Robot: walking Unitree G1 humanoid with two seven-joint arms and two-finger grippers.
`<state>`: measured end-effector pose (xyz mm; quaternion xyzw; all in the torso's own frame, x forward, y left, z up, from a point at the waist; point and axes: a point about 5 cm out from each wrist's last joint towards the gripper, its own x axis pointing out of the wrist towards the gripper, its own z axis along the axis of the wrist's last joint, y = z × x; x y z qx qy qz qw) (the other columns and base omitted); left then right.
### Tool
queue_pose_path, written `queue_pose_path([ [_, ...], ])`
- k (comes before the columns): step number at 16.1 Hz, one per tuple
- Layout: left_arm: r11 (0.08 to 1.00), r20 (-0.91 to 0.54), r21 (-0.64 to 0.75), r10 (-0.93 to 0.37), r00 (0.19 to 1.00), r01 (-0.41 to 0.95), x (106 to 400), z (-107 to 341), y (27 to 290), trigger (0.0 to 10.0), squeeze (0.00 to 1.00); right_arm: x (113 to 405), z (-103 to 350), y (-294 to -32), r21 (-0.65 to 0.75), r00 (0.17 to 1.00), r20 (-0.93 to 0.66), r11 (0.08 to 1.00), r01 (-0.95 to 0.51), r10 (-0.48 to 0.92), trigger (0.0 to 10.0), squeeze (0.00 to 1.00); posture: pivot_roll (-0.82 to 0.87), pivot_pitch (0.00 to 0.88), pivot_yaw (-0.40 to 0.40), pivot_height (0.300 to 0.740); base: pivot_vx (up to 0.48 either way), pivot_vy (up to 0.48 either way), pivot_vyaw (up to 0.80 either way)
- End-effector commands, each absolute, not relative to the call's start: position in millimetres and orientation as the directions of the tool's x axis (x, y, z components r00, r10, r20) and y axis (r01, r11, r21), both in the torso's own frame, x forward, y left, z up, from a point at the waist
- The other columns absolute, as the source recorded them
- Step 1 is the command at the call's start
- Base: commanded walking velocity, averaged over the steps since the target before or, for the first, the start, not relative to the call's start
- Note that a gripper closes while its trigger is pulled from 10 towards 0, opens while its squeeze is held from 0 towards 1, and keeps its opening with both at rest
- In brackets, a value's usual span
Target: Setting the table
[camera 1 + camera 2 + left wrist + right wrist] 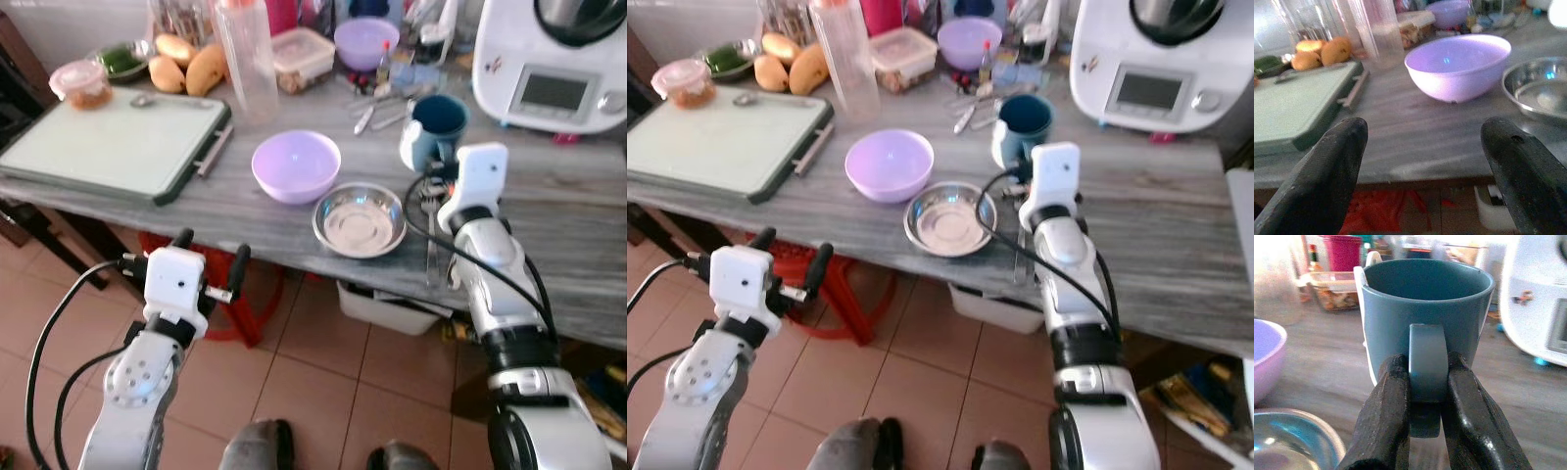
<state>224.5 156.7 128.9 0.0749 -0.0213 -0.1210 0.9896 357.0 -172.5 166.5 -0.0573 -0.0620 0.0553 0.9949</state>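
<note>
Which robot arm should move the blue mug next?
The right. The right gripper already pinches the handle of the blue ceramic mug, while the left gripper hangs open just in front of the grey wooden table's edge.

Teal mug (1425, 318) upright above grey table (549, 186); handle pinched between fingers (1383, 421).

Two silver arms (495, 284) carried looping black cables (44, 338), white camera blocks (176, 279) at the wrists, and long black fingers (1327, 171).

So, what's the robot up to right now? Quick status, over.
Right tool shut on dark teal ceramic mug handle. Left tool open, just in front of table edge. Lilac plastic bowl and round steel dish sit close beside mug.
</note>
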Motion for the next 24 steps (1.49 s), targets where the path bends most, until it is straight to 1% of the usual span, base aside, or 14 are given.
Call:
queue_pose_path([
  [1,0.956,0.017,0.166,-0.247,0.969,0.241,221.6,133.1,159.7,10.0,0.0,362.5,174.9,-164.1,-0.117,0.973,0.153,0.981,-0.158,0.175,10.0,0.0,0.15,0.168,0.094,0.74,0.0,0.0,0.0],
  [2,0.955,0.009,0.169,-0.249,0.968,0.244,220.6,133.9,160.6,10.0,0.0,365.5,175.2,-159.9,-0.133,0.964,0.151,0.971,-0.197,0.217,10.0,0.0,0.16,0.172,0.097,0.74,0.0,0.0,0.0],
  [4,0.954,0.003,0.171,-0.251,0.968,0.247,218.9,134.8,161.7,10.0,0.0,368.2,175.3,-160.5,-0.142,0.964,0.148,0.97,-0.199,0.22,10.0,0.0,0.16,0.178,0.1,0.74,0.0,0.0,0.0],
  [6,0.952,-0.007,0.174,-0.254,0.967,0.251,216.8,135.5,162.3,10.0,0.0,370.5,173.0,-160.9,-0.139,0.958,0.136,0.963,-0.233,0.251,10.0,0.0,0.17,0.183,0.103,0.74,0.0,0.0,0.0],
  [11,0.95,-0.024,0.177,-0.256,0.966,0.256,214.8,137.2,162.6,10.0,0.0,374.1,166.8,-162.9,-0.14,0.955,0.127,0.958,-0.252,0.27,10.0,0.0,0.18,0.184,0.102,0.74,0.0,0.0,0.0],
  [13,0.951,-0.026,0.176,-0.255,0.967,0.256,215.2,137.8,162.3,10.0,0.0,374.8,161.6,-159.9,-0.139,0.948,0.104,0.949,-0.284,0.3,10.0,0.0,0.18,0.183,0.1,0.74,0.0,0.0,0.0],
  [16,0.951,-0.028,0.175,-0.255,0.967,0.256,216.0,137.9,161.6,10.0,0.0,376.5,160.5,-161.7,-0.143,0.951,0.098,0.95,-0.278,0.293,10.0,0.0,0.18,0.181,0.099,0.74,0.0,0.0,0.0],
  [17,0.951,-0.028,0.173,-0.256,0.966,0.257,216.1,137.9,161.1,10.0,0.0,377.2,159.4,-163.2,-0.146,0.954,0.093,0.951,-0.271,0.286,10.0,0.3,0.18,0.18,0.099,0.74,0.0,0.0,0.0],
  [18,0.951,-0.028,0.173,-0.256,0.966,0.257,216.9,137.8,160.5,10.0,0.0,377.5,158.3,-164.3,-0.148,0.955,0.089,0.952,-0.267,0.282,10.0,1.0,0.18,0.178,0.099,0.74,0.0,0.0,0.0],
  [24,0.951,-0.027,0.171,-0.257,0.966,0.258,221.2,137.4,159.6,10.0,0.0,378.6,163.1,-167.5,-0.164,0.957,0.125,0.957,-0.239,0.261,10.0,1.0,0.17,0.163,0.098,0.74,0.0,0.0,0.0],
])
